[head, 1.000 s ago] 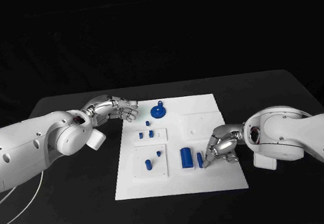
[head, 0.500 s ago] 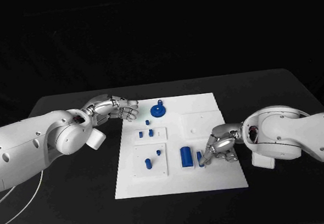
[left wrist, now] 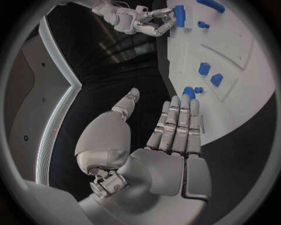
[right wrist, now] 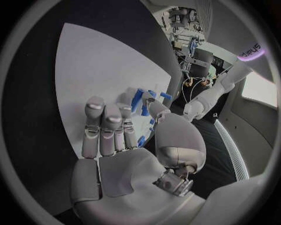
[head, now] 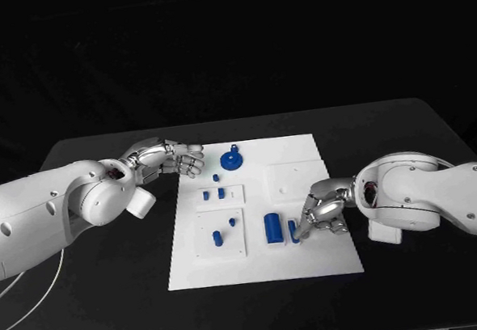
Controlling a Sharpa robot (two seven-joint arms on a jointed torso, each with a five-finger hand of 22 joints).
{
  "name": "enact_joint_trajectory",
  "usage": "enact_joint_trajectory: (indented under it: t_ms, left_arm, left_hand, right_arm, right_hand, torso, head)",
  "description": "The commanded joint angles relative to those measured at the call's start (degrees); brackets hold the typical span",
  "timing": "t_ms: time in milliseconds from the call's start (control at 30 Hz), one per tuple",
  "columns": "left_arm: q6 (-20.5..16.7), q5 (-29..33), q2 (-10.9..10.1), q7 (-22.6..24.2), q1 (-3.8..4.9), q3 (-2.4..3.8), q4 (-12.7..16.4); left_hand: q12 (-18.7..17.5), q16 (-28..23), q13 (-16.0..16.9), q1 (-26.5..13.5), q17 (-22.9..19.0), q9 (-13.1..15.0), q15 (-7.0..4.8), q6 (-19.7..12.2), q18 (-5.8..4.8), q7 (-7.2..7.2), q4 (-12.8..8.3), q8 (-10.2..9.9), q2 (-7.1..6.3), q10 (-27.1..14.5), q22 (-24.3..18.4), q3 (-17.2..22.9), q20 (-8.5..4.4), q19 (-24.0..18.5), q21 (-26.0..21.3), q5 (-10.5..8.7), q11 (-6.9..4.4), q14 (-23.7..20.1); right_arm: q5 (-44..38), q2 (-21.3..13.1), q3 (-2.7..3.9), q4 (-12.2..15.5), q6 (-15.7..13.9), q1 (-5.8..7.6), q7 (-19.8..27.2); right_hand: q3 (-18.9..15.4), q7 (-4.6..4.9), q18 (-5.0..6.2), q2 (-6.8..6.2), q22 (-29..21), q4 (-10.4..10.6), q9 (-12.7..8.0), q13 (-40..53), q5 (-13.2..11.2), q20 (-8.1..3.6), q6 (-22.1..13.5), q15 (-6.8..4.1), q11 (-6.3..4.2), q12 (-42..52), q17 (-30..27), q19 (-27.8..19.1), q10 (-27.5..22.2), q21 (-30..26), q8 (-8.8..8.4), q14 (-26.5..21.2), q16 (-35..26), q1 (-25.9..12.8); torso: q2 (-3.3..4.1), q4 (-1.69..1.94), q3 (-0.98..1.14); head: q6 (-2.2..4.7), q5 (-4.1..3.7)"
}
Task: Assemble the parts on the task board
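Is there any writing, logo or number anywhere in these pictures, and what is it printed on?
No readable text stands on the task board, the blue parts, the left hand or the right hand.
In the right wrist view, the robot's own grey body bears the letters "sharpa", partly cut off, beside a purple light.

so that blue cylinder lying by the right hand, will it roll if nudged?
Probably not. The blue cylinder lies on its side in a white holder on the task board, so a sideways nudge from the right hand would likely not roll it. It looks rigid, likely light plastic. The smooth surface may slip in a pinch.
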Motion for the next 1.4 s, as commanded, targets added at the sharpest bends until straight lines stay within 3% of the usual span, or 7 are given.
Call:
enact_joint_trajectory:
  t_ms: [33,367,467,567,800,1000,1400]
  left_arm:
    - [1.0,1.2,0.0,-0.2,0.05,0.03,0.1]
    - [0.9,1.1,0.0,-0.2,0.05,0.02,-0.2]
    - [0.9,1.0,0.0,-0.3,0.05,0.02,-0.3]
    - [0.9,1.0,0.1,-0.3,0.05,0.02,-0.3]
    - [1.0,0.9,0.0,-0.4,0.05,0.01,-0.4]
    - [1.2,0.8,0.0,-0.4,0.05,0.01,-0.4]
    - [1.2,0.7,0.0,-0.5,0.05,-0.02,-0.4]
  left_hand:
    - [0.3,-0.2,0.0,0.0,0.1,-0.1,0.12,-0.4,0.62,0.39,0.2,0.2,0.50,-0.1,0.1,0.1,-0.09,0.4,-0.2,-0.24,-0.11,-0.1]
    - [0.3,-0.3,0.0,0.1,0.1,-0.1,0.11,-0.4,0.62,0.39,0.2,0.2,0.50,-0.1,0.1,0.1,-0.09,0.4,-0.3,-0.24,-0.10,-0.1]
    - [0.3,-0.3,0.0,0.1,0.1,-0.1,0.11,-0.4,0.62,0.39,0.2,0.2,0.51,-0.1,0.1,0.1,-0.09,0.4,-0.3,-0.24,-0.11,-0.1]
    - [0.3,-0.3,0.0,0.0,0.1,-0.1,0.11,-0.4,0.62,0.39,0.2,0.2,0.52,-0.1,0.1,0.1,-0.09,0.4,-0.3,-0.24,-0.10,-0.1]
    - [0.3,-0.3,0.0,0.0,0.1,-0.1,0.12,-0.5,0.62,0.40,0.3,0.2,0.53,-0.1,0.1,0.1,-0.09,0.4,-0.3,-0.24,-0.10,-0.1]
    - [0.3,-0.3,0.0,0.0,0.1,-0.1,0.12,-0.5,0.61,0.40,0.3,0.2,0.51,-0.1,0.1,0.1,-0.09,0.4,-0.3,-0.25,-0.10,-0.1]
    - [0.3,-0.3,-0.1,0.1,0.2,-0.1,0.12,-0.5,0.61,0.40,0.2,0.2,0.47,-0.1,0.1,0.0,-0.09,0.4,-0.3,-0.25,-0.10,-0.1]
  right_arm:
    - [-1.0,0.1,-0.11,-0.1,-0.1,-0.22,0.1]
    - [-0.6,-0.1,-0.11,0.3,-0.5,-0.26,0.5]
    - [-0.6,-0.1,-0.10,0.3,-0.6,-0.27,0.5]
    - [-0.6,-0.2,-0.10,0.3,-0.5,-0.27,0.6]
    - [-0.6,-0.4,-0.10,0.6,1.0,-0.27,0.6]
    - [-0.8,-0.4,-0.10,0.7,3.8,-0.29,0.1]
    - [-1.7,-0.2,-0.10,0.6,4.6,-0.31,-0.4]
  right_hand:
    - [0.3,0.15,0.89,-0.57,0.0,0.3,0.0,0.0,-0.2,-0.03,0.4,-0.33,-0.25,0.1,0.0,0.2,0.2,-0.1,0.02,0.0,-0.2,-0.2]
    - [-0.7,0.17,0.89,-1.43,0.0,1.5,0.0,0.0,-0.1,0.11,0.3,-0.31,-0.24,0.1,0.1,0.2,0.1,0.0,0.05,0.0,-0.2,-2.8]
    - [-1.6,0.16,0.89,-0.24,0.0,2.7,-0.1,0.0,0.8,0.11,0.2,-0.31,-0.24,0.1,0.1,0.0,0.1,-0.1,0.02,0.0,-0.2,-4.9]
    - [-2.9,0.12,0.89,0.64,0.2,2.2,0.0,0.1,2.7,-0.05,0.2,-0.36,-0.29,0.1,0.2,-0.2,0.0,0.0,0.05,-0.1,-0.2,-5.9]
    - [-4.3,0.10,0.89,0.94,0.3,1.6,0.0,0.1,3.6,-0.19,0.1,-0.39,-0.30,0.1,0.2,-0.4,-0.1,0.0,0.06,-0.2,-0.2,-7.2]
    - [-5.2,0.10,0.89,0.27,0.4,-2.1,0.0,0.2,4.0,-0.39,0.0,-0.39,-0.30,0.1,0.2,-0.5,-0.2,0.0,0.07,-0.2,-0.3,-4.8]
    - [-5.1,0.20,0.89,-0.90,0.4,-2.2,-0.1,0.2,3.3,-0.16,-0.1,-0.28,-0.20,0.0,0.2,-0.6,-0.3,0.0,0.09,-0.2,-0.3,0.7]
  torso:
    - [0.01,0.01,-0.01]
    - [0.00,-0.01,0.06]
    - [-0.01,-0.05,0.06]
    - [-0.02,-0.06,0.06]
    - [0.00,-0.03,0.02]
    - [0.00,-0.01,0.00]
    - [0.01,-0.04,0.00]
  head:
    - [-0.03,0.03]
    - [0.09,0.16]
    - [0.11,0.11]
    - [0.17,0.14]
    - [0.16,0.18]
    - [0.15,0.17]
    - [0.15,0.25]
